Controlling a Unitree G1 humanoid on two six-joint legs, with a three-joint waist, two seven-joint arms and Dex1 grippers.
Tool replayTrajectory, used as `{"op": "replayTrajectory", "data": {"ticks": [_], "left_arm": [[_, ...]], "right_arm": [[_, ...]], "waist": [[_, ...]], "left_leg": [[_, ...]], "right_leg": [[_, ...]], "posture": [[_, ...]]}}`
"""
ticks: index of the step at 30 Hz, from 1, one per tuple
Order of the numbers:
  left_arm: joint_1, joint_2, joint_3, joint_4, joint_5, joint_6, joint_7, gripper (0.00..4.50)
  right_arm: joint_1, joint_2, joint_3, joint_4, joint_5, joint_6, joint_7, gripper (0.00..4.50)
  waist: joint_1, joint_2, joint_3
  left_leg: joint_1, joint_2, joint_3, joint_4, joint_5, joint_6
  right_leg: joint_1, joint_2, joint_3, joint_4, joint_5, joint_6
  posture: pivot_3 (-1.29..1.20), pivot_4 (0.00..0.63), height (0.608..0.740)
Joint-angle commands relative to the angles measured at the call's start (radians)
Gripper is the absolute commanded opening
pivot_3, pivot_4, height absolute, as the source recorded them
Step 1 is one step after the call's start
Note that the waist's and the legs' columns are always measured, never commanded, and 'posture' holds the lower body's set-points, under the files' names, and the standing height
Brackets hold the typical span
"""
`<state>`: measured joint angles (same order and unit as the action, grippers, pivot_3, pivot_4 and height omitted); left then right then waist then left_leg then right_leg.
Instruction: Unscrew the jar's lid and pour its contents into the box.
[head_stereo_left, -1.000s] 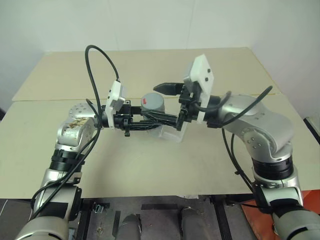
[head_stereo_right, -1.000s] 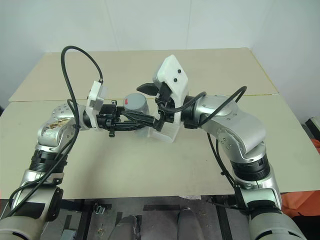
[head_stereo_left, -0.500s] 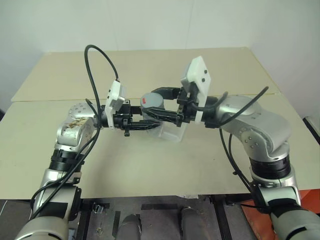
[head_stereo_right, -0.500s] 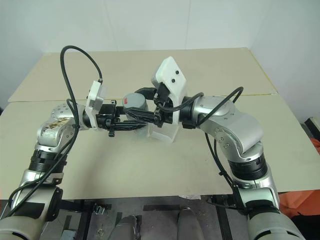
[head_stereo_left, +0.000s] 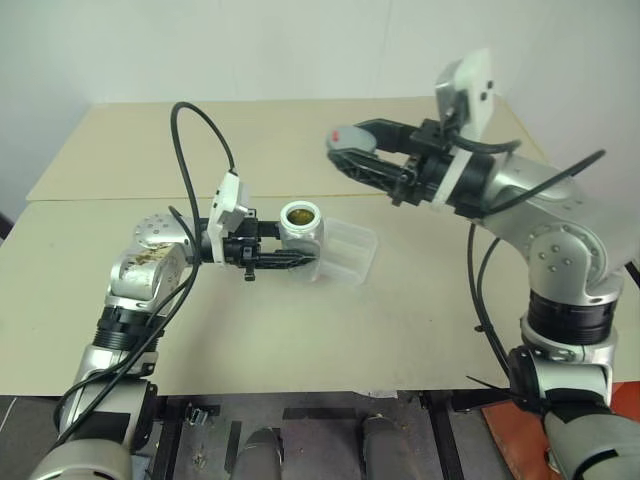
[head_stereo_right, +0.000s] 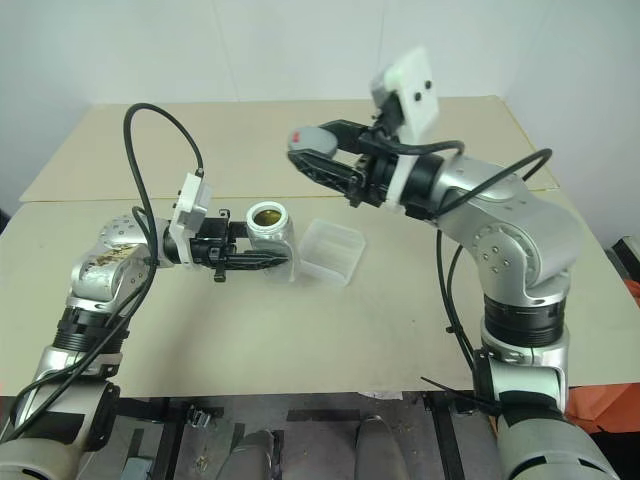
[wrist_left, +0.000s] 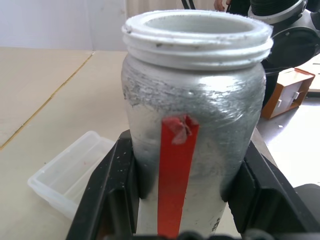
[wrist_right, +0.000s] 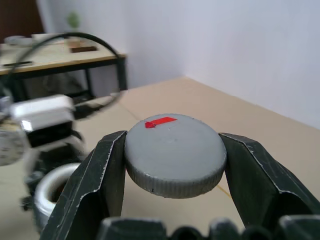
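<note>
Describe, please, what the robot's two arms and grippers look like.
Both arms are silver metal with black joint rings. Each ends in a two-fingered black gripper, left gripper and right gripper, with a white wrist camera block and looping black cables.

The jar (head_stereo_left: 301, 228) is held upright and uncapped just beside the box (head_stereo_left: 347, 251), on the box's left. A white threaded rim, a silvery body and a red strip are seen on it. Yellowish-brown contents (head_stereo_left: 300, 213) are seen inside its mouth. The lid (wrist_right: 175, 154), round, grey and marked with a small red patch, is held well above the box, level. The box, clear and shallow, is seen lying flat.
</note>
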<state>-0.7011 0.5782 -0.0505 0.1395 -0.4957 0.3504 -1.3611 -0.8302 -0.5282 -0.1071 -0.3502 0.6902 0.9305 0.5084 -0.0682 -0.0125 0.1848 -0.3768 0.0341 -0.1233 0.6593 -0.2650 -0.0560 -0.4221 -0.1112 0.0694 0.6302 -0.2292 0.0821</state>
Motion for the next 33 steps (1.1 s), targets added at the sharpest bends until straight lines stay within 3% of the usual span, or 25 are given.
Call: {"op": "replayTrajectory", "data": {"ticks": [1,3,8,16,19,21,27,33], "left_arm": [[0.0,0.014,0.047,-0.045,-0.024,0.009,0.026,1.93],[0.003,0.016,0.06,-0.05,-0.03,0.012,0.041,1.93],[0.02,0.019,0.092,-0.064,-0.031,0.009,0.097,1.93],[0.029,-0.004,0.104,-0.08,-0.023,0.004,0.2,1.93],[0.035,-0.012,0.103,-0.088,-0.016,-0.006,0.233,1.93],[0.037,-0.017,0.1,-0.087,-0.003,-0.025,0.252,1.93],[0.0,-0.077,0.085,-0.025,0.116,-0.133,0.418,1.93],[-0.101,-0.132,-0.04,0.229,0.537,-0.497,0.801,1.93]], "right_arm": [[0.102,-0.045,-0.05,-0.054,-0.076,-0.053,-0.055,2.76],[0.175,-0.06,-0.039,-0.062,-0.138,-0.08,-0.092,2.76],[0.368,0.027,0.022,-0.037,-0.329,-0.098,-0.307,2.76],[0.49,0.096,0.093,-0.018,-0.429,-0.071,-0.357,2.76],[0.51,0.076,0.098,-0.031,-0.443,-0.058,-0.335,3.71],[0.517,0.056,0.079,-0.064,-0.429,-0.042,-0.305,4.39],[0.509,-0.066,-0.023,-0.172,-0.322,0.042,-0.153,4.45],[0.42,-0.188,-0.149,-0.252,-0.039,0.233,0.047,4.45]], "waist": [[0.0,0.0,0.0],[0.0,0.0,0.0],[-0.005,0.0,0.0],[-0.002,0.0,0.0],[-0.001,0.0,0.0],[0.0,0.0,0.0],[0.003,0.0,0.0],[0.011,-0.001,0.0]], "left_leg": [[0.0,0.0,0.0,0.0,0.0,0.0],[0.0,0.0,0.0,0.0,0.0,0.0],[0.001,0.0,0.001,0.0,0.0,0.0],[0.001,0.0,0.001,0.0,0.0,0.0],[0.001,0.0,0.001,0.0,0.0,0.0],[0.001,0.0,0.001,0.0,0.0,0.0],[0.002,0.0,0.001,0.0,0.0,0.0],[0.002,-0.001,0.0,0.0,0.0,0.0]], "right_leg": [[0.0,0.0,0.0,0.0,0.0,0.0],[0.0,0.0,0.0,0.0,0.0,0.0],[0.0,0.0,0.001,0.0,0.0,0.0],[0.0,0.0,0.001,0.0,0.0,0.0],[0.0,0.0,0.001,0.0,0.0,0.0],[0.001,0.0,0.001,0.0,0.0,0.0],[0.001,0.0,0.001,-0.001,0.0,0.0],[0.002,0.0,0.001,-0.002,0.0,0.0]], "posture": [[0.0,0.15,0.74],[0.0,0.15,0.74],[0.0,0.15,0.74],[0.0,0.15,0.74],[0.0,0.15,0.74],[0.0,0.15,0.74],[0.0,0.15,0.74],[0.0,0.15,0.74]]}}
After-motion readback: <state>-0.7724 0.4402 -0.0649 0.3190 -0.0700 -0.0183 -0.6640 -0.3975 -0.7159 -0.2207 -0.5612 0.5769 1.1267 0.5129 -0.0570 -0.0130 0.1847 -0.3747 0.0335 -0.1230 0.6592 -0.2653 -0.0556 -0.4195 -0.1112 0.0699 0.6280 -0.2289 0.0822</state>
